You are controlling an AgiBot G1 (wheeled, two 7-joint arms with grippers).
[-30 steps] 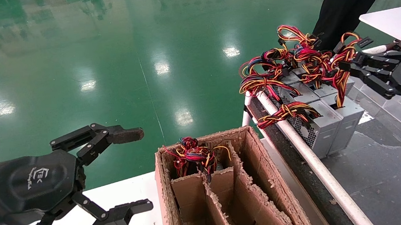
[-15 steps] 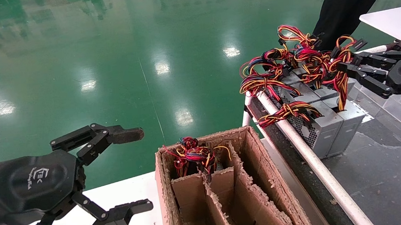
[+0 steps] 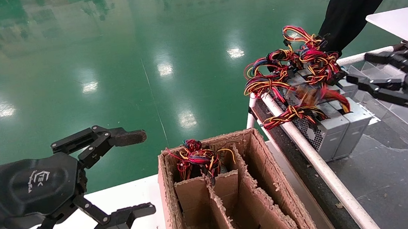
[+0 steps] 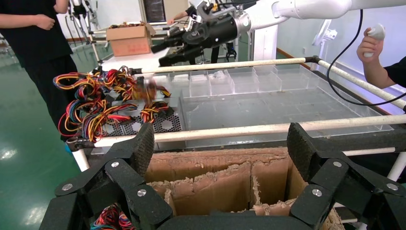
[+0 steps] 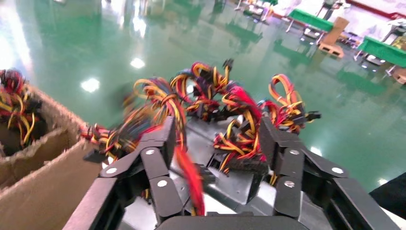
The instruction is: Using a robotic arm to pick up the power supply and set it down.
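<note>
Several grey power supply boxes stand in a row on the dark bench; the near-right one (image 3: pixel 355 117) has its red and yellow wire bundle (image 3: pixel 328 95) blurred, dropping onto it. My right gripper (image 3: pixel 360 68) hovers open just right of that bundle, with nothing in it. In the right wrist view the right gripper (image 5: pixel 218 141) is spread over the grey box top (image 5: pixel 230 184), and loose wires (image 5: pixel 239 127) lie between its all-black fingers (image 5: pixel 162 139). My left gripper (image 3: pixel 148 171), with a rusty-brown pad, is parked open at the left.
A brown cardboard box with dividers (image 3: pixel 267 175) stands in front of me; a wire bundle (image 3: pixel 196 158) sits in its far cell. A white rail (image 3: pixel 313 157) edges the bench. A person in black (image 3: pixel 352 8) stands behind the supplies. A white table corner (image 3: pixel 404 22) is far right.
My right gripper has opened. The wire bundle it was closed around has dropped towards the boxes. The left arm has not moved.
</note>
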